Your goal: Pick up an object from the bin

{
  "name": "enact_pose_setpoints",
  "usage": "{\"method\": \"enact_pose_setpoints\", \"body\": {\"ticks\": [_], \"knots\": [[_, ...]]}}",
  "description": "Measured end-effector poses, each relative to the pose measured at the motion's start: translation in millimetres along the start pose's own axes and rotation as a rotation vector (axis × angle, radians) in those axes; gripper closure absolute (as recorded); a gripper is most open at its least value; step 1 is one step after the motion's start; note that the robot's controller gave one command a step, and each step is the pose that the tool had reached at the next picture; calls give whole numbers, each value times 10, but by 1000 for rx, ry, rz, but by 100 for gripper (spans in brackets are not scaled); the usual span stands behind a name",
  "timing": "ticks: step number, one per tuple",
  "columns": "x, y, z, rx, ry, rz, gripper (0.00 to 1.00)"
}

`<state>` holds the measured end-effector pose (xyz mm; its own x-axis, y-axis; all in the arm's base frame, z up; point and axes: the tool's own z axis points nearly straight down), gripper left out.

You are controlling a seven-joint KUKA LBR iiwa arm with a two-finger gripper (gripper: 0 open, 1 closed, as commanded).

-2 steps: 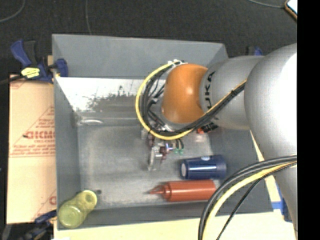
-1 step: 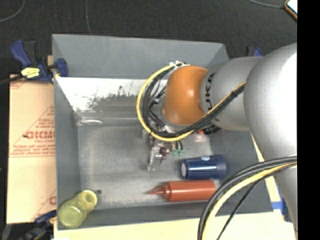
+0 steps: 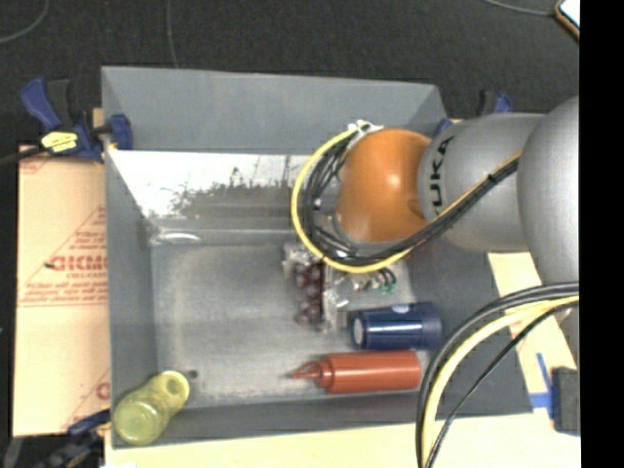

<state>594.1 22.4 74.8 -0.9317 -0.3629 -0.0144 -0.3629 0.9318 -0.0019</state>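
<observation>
I have open floor across the left half of the bin (image 3: 127, 261), where only a yellow-green bottle (image 3: 151, 408) lies in the lower left corner. By the lower wall, right of the middle, lie a red nozzle bottle (image 3: 375, 371) and, just above it, a blue can (image 3: 398, 327). The arm (image 3: 487, 183) reaches in from the right, jaws pointing down mid-bin just left of the can. I cannot tell whether they are apart or together.

Three loose things — one yellow jar (image 3: 151, 408), one blue can (image 3: 395, 326), one red bottle (image 3: 375, 371).
</observation>
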Motion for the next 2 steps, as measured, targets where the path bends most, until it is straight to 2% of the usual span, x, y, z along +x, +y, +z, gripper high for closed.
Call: {"method": "enact_pose_setpoints", "body": {"ticks": [1,2], "knots": [[188,158,33,1,-5,-63,0],[60,-163,-617,7,-10,-65,0]]}}
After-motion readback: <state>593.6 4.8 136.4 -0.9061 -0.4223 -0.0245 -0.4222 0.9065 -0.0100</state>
